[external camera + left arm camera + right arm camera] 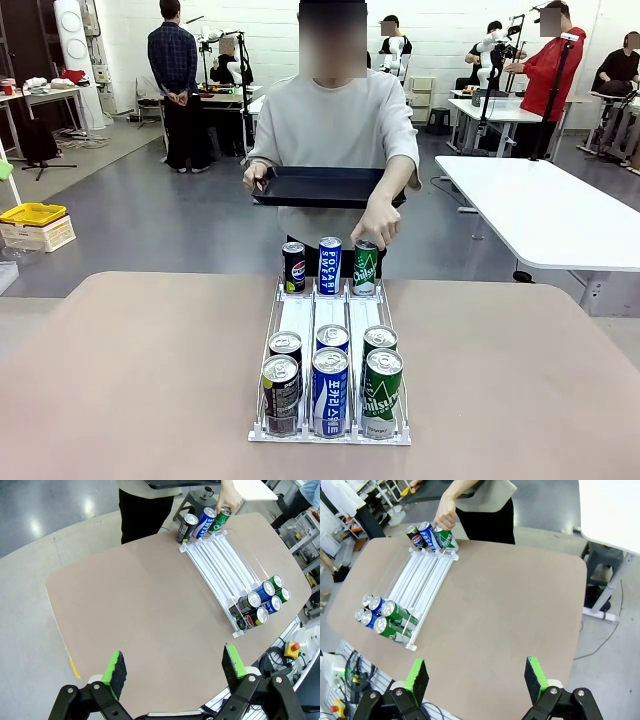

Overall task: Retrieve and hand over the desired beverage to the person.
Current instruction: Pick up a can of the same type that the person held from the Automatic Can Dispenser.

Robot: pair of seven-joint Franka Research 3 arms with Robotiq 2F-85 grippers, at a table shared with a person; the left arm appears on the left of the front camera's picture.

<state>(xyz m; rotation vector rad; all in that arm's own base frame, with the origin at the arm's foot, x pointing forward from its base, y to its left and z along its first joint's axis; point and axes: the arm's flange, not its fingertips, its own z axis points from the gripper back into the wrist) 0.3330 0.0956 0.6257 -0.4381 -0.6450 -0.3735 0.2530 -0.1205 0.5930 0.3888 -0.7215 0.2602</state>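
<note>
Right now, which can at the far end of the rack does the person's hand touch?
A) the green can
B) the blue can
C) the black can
A: the person's hand rests on top of the green can at the far end of the rack.

Tan table (pixel 150 370), rounded corners. One three-lane can rack (pixel 298 318) sits mid-table (cans (pixel 330 390) at both ends).

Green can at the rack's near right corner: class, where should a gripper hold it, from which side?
Likely the upper body of the upright green metal can, from above: a blue can crowds its left, another green can its back, rails of the white rack fence its base.
</note>
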